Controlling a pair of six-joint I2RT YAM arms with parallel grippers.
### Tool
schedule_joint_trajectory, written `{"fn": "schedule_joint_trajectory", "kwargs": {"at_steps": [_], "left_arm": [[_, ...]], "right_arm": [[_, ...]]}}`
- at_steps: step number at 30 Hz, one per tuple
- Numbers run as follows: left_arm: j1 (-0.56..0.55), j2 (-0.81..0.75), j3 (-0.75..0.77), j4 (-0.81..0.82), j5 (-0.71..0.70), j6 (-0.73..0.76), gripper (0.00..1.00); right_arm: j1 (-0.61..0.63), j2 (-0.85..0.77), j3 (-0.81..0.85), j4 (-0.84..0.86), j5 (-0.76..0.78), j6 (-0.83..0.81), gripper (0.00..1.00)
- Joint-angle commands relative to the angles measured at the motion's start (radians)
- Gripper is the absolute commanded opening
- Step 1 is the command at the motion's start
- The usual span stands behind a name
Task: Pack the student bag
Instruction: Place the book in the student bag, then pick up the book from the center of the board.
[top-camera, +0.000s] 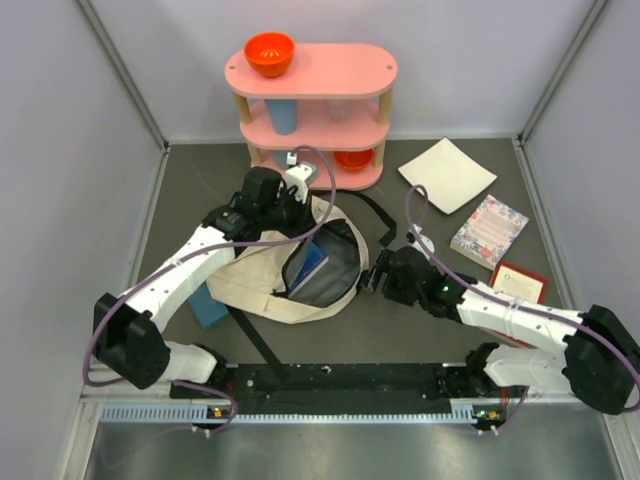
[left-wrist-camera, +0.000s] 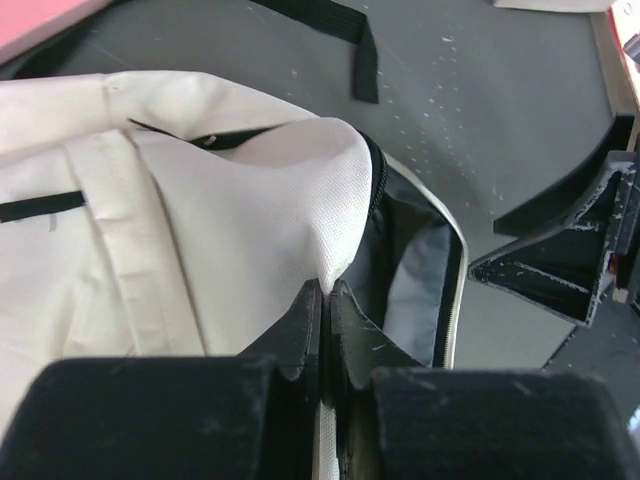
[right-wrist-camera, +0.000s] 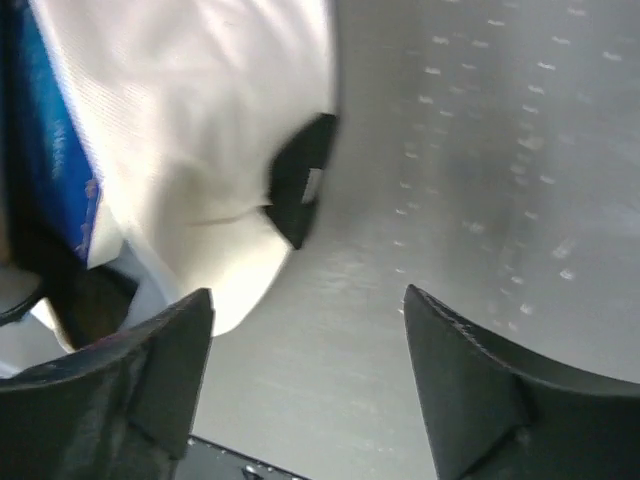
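Note:
The cream student bag (top-camera: 258, 278) lies mid-table with its main zip open, and a blue book (top-camera: 311, 267) shows in the dark inside. My left gripper (top-camera: 298, 214) is shut on the far rim of the opening; the left wrist view shows its tips (left-wrist-camera: 328, 290) pinching a peak of cream fabric (left-wrist-camera: 200, 200) and holding it up. My right gripper (top-camera: 371, 281) is open and empty at the bag's right edge. In the right wrist view it (right-wrist-camera: 308, 295) hovers over bare table beside the bag's corner (right-wrist-camera: 200, 120), with the blue book (right-wrist-camera: 55, 150) at the left.
A pink shelf (top-camera: 310, 100) at the back holds an orange bowl (top-camera: 269, 53) and a blue cup (top-camera: 283, 115). A white square sheet (top-camera: 447, 174), a floral book (top-camera: 489, 231) and a red-edged book (top-camera: 519, 282) lie right. A blue object (top-camera: 208, 305) lies under my left arm. Black straps (top-camera: 375, 212) trail from the bag.

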Motion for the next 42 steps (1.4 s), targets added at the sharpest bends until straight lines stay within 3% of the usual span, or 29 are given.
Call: {"fn": "schedule_joint_trajectory", "kwargs": {"at_steps": [1,3,4,7,8,10,11,14,21,27,34,42], "left_arm": [[0.005,0.011,0.048,0.037,0.146,0.000,0.21],[0.000,-0.016,0.062,0.067,0.163,-0.030,0.43],[-0.004,-0.027,0.068,0.083,0.158,-0.040,0.60],[-0.023,-0.047,0.129,0.139,0.141,-0.075,0.81],[-0.038,-0.038,0.146,0.153,0.143,-0.086,0.84],[-0.053,0.002,0.192,0.207,0.158,-0.113,0.91],[-0.076,0.022,0.211,0.225,0.163,-0.121,0.92],[-0.122,0.157,0.312,0.271,0.202,-0.123,0.95],[-0.178,0.494,0.551,0.440,0.351,-0.213,0.96],[-0.210,0.747,0.689,0.566,0.410,-0.287,0.97],[-0.228,0.967,0.781,0.702,0.382,-0.376,0.97],[-0.247,1.163,0.921,0.831,0.402,-0.502,0.97]], "right_arm": [[-0.038,-0.148,0.007,-0.142,0.129,-0.017,0.85],[-0.099,-0.205,0.030,-0.212,0.150,-0.052,0.87],[-0.184,-0.259,0.048,-0.226,0.154,-0.094,0.89],[-0.338,-0.320,0.083,-0.271,0.125,-0.180,0.89],[-0.454,-0.328,0.090,-0.278,0.108,-0.198,0.90],[-0.570,-0.336,0.105,-0.285,0.034,-0.243,0.91],[-0.683,-0.331,0.110,-0.283,0.017,-0.253,0.91],[-0.865,-0.288,0.143,-0.283,-0.040,-0.283,0.93],[-1.151,-0.112,0.145,-0.158,-0.193,-0.330,0.96],[-1.193,0.003,0.145,-0.050,-0.170,-0.391,0.97],[-1.319,0.155,0.159,0.037,-0.308,-0.411,0.98],[-1.351,0.301,0.182,0.182,-0.435,-0.460,0.97]]}}
